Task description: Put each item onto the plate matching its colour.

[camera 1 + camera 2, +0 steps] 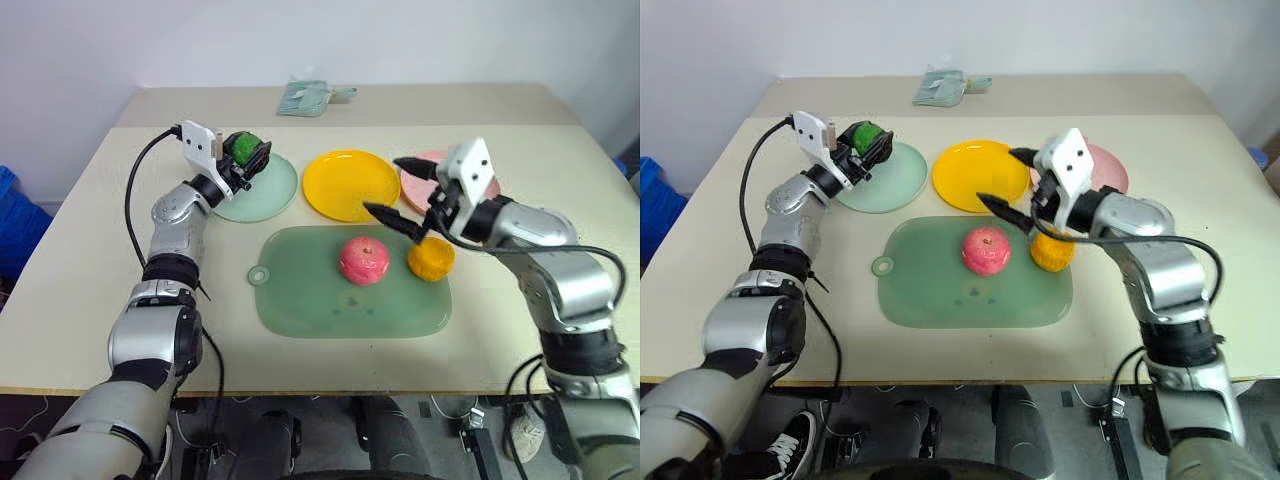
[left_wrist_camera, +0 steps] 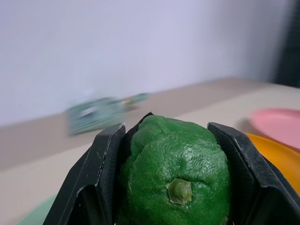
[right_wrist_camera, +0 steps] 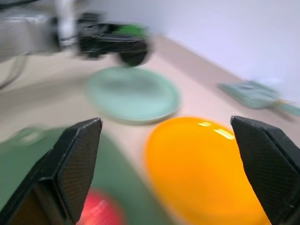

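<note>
Left claw [image 1: 250,158] grips the green fruit [image 1: 242,147] above the far-left edge of the mint plate [image 1: 262,195]; its fingers cover the fruit's sides. Right claw [image 1: 396,187] gapes wide, empty, over the yellow plate's [image 1: 350,183] right edge and hides much of the pink plate [image 1: 418,182]. Three plates, three fruits: apple [image 1: 364,260] and orange [image 1: 431,259] sit on the mat [image 1: 330,300], orange partly behind the claw. Far greenish object [image 1: 308,97] unclear.
</note>
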Available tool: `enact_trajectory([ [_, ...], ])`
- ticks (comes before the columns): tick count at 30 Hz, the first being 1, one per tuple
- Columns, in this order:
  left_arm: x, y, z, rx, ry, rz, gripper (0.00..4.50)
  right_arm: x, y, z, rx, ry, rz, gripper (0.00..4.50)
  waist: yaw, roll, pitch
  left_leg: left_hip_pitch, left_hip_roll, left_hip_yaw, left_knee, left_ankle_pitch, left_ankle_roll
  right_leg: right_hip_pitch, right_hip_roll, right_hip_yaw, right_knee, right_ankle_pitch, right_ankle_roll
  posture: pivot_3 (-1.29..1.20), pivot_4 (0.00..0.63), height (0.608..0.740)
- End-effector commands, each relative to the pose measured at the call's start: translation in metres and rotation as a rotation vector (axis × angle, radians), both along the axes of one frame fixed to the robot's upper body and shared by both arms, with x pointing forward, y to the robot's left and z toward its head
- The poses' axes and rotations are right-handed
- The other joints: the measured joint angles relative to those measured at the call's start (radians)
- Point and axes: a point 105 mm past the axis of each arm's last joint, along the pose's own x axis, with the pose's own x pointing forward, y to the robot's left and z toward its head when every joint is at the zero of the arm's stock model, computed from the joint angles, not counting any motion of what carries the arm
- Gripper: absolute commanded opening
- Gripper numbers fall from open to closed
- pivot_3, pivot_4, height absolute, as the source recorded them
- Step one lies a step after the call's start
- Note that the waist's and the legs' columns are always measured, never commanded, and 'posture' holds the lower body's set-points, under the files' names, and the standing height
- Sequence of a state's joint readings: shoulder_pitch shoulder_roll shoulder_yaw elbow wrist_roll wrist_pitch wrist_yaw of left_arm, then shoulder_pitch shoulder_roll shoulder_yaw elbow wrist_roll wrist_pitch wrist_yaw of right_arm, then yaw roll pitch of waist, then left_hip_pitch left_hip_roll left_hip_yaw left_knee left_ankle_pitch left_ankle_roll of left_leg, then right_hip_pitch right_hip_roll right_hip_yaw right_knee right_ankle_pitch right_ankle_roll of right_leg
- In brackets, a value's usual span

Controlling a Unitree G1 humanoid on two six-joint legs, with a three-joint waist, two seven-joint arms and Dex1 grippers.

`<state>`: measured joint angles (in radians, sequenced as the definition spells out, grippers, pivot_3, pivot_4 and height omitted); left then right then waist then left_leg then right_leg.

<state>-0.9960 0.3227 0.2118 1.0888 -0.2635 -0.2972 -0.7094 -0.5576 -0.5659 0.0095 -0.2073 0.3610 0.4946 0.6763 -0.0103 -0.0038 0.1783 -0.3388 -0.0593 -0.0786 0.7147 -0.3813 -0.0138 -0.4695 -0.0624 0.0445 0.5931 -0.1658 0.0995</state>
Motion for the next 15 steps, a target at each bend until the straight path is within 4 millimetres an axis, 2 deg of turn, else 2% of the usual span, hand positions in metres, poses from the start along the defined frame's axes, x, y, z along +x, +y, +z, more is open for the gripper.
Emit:
enact_trajectory([
  [1, 0.008, 0.007, 0.002, 0.027, -0.005, 0.114, 2.74, -0.002, 0.005, 0.004, -0.015, -0.042, 0.008, 4.5, 0.002, 0.0, 0.0, -0.002, -0.001, -0.001, 0.0, 0.0, 0.0, -0.001, -0.001, -0.001, 0.0, 0.0, 0.0, 0.0, 0.15, 0.74],
  [4, 0.013, 0.018, 0.002, -0.017, 0.016, 0.201, 2.74, -0.006, 0.007, 0.004, -0.027, -0.047, 0.032, 4.5, 0.002, 0.0, 0.0, -0.006, -0.003, -0.001, 0.001, 0.0, 0.001, -0.004, -0.002, 0.0, -0.001, 0.0, 0.0, 0.0, 0.15, 0.74],
  [7, 0.016, 0.027, 0.0, -0.03, 0.038, 0.267, 3.61, -0.008, 0.005, 0.003, -0.037, -0.046, 0.037, 4.5, 0.001, 0.0, 0.0, -0.006, -0.003, -0.001, 0.001, 0.0, 0.001, -0.005, -0.002, -0.001, -0.001, 0.0, 0.0, 0.0, 0.15, 0.74],
  [9, 0.015, 0.024, 0.003, -0.017, 0.025, 0.243, 4.43, -0.008, 0.003, 0.002, -0.042, -0.045, 0.034, 4.5, 0.0, 0.0, 0.0, -0.006, -0.003, -0.001, 0.001, 0.0, 0.001, -0.005, -0.002, -0.001, 0.0, 0.0, 0.0, 0.0, 0.15, 0.74],
  [12, 0.013, 0.018, 0.007, 0.005, -0.003, 0.195, 4.43, -0.009, 0.002, 0.001, -0.044, -0.043, 0.035, 4.5, -0.001, 0.0, 0.0, -0.005, -0.003, -0.001, 0.001, 0.0, 0.0, -0.004, -0.002, 0.0, 0.0, 0.0, 0.0, 0.0, 0.15, 0.74],
  [15, -0.004, -0.004, 0.012, 0.095, -0.084, -0.057, 4.43, -0.012, 0.005, -0.009, -0.053, 0.007, 0.067, 4.5, -0.003, 0.0, 0.0, -0.004, -0.002, 0.0, 0.001, 0.0, 0.0, -0.004, -0.001, 0.0, 0.001, 0.0, 0.0, 0.0, 0.15, 0.74],
])
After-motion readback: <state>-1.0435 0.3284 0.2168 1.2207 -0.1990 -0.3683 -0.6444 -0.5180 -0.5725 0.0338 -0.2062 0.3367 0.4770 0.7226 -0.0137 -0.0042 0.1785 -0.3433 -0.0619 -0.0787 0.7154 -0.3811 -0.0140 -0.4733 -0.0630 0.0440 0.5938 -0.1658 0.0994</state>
